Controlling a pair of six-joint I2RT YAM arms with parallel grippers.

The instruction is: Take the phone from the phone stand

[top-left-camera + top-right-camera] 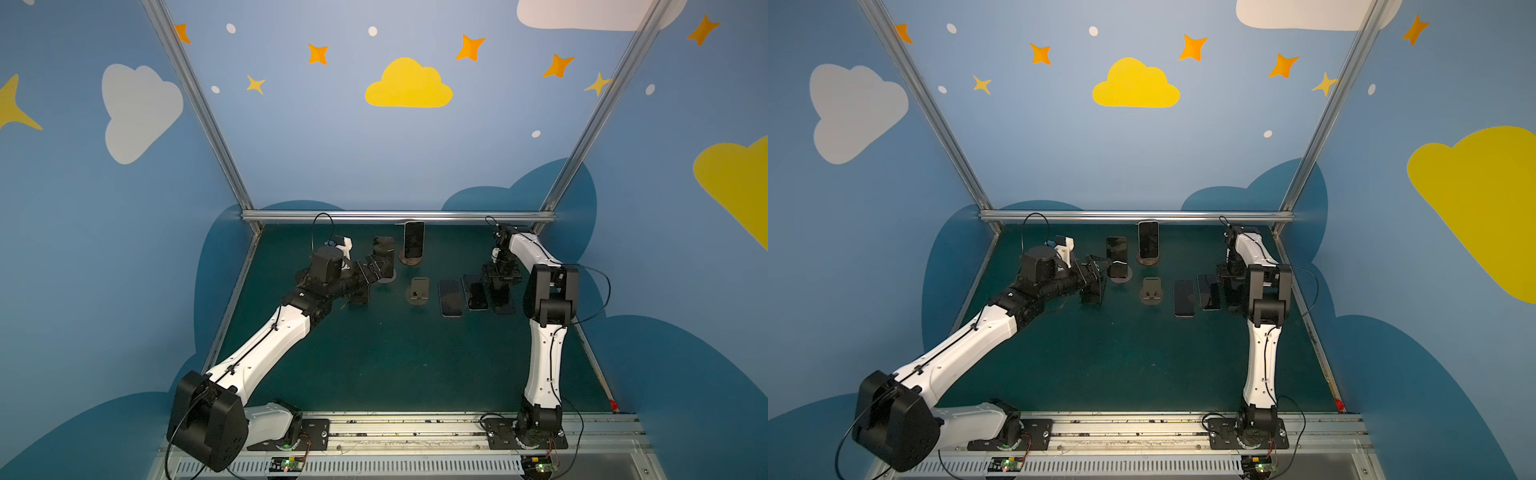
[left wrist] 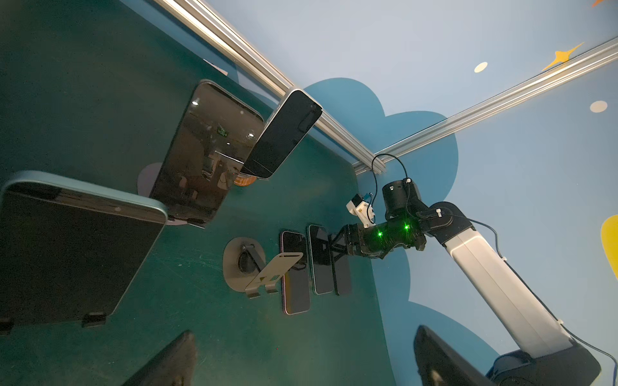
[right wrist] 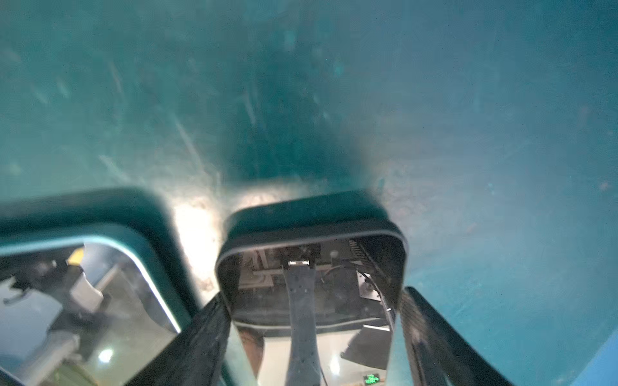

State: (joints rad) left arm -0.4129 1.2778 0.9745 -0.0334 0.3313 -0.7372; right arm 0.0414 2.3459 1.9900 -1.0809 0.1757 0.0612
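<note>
Left of the empty stand (image 1: pixel 417 291), the upright phone (image 1: pixel 384 246) stands just beside the wide-apart left tool (image 1: pixel 376 269); the right tool (image 3: pixel 312 297), parted around another phone (image 3: pixel 261 284), is farther.

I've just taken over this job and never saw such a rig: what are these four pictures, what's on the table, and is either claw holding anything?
A left arm and a right arm stand at the near edge of a green table, each ending in a two-fingered gripper. The two wide pictures come from one camera head high up; the close-ups from a camera on each wrist. Three phones stand propped on stands at the back left, the rearmost phone among them; an empty stand sits mid-table. Three more phones lie flat right of it. The left gripper is open and empty. The right gripper straddles the outermost flat phone; whether it grips, I cannot tell.
</note>
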